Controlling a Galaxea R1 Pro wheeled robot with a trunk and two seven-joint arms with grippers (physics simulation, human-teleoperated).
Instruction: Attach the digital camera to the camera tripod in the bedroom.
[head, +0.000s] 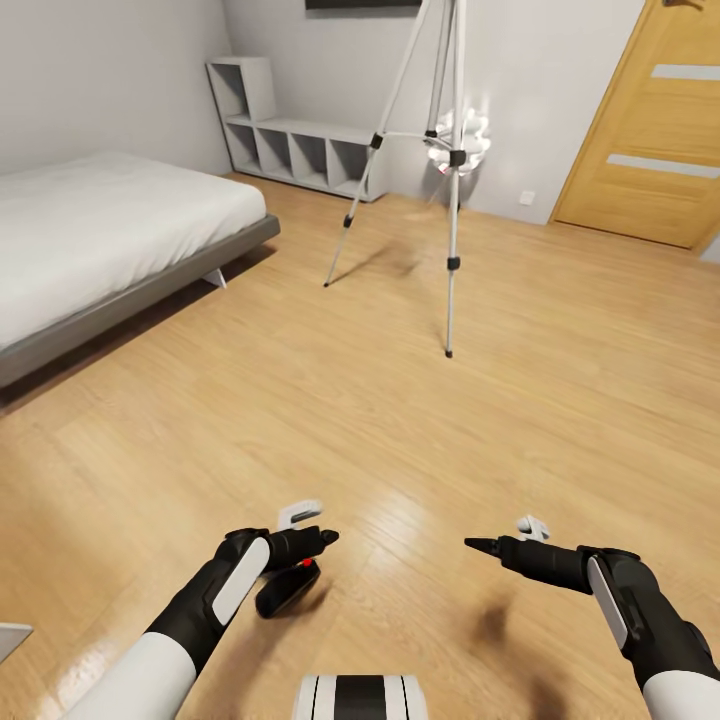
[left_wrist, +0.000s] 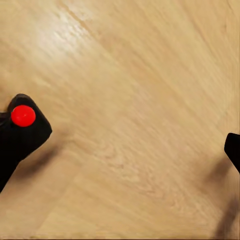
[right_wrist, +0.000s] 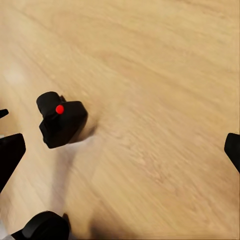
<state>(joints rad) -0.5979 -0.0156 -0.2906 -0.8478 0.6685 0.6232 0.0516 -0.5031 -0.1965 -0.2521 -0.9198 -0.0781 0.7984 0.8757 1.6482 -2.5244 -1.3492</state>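
**Camera on floor under left arm, tripod well ahead**

Head view: both black-and-white arms reach forward low, forearms angled inward. Left pincer (head: 322, 537) hangs just above the small black boxy digital camera (head: 288, 588) on the light wood floor (head: 400, 420); cannot tell its opening here. Right pincer (head: 482, 544) points inward, gripping nothing. Silver-legged camera tripod (head: 452, 180) stands well apart, near the grey-framed white bed (head: 90, 230).

Left wrist: fingers spread wide, camera with red button (left_wrist: 20, 131) beside one finger.

Right wrist: fingers wide apart, camera (right_wrist: 62, 123) on bare floor.

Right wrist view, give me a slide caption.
Black digital camera with red button lies on the wood floor, apart from the gripper.
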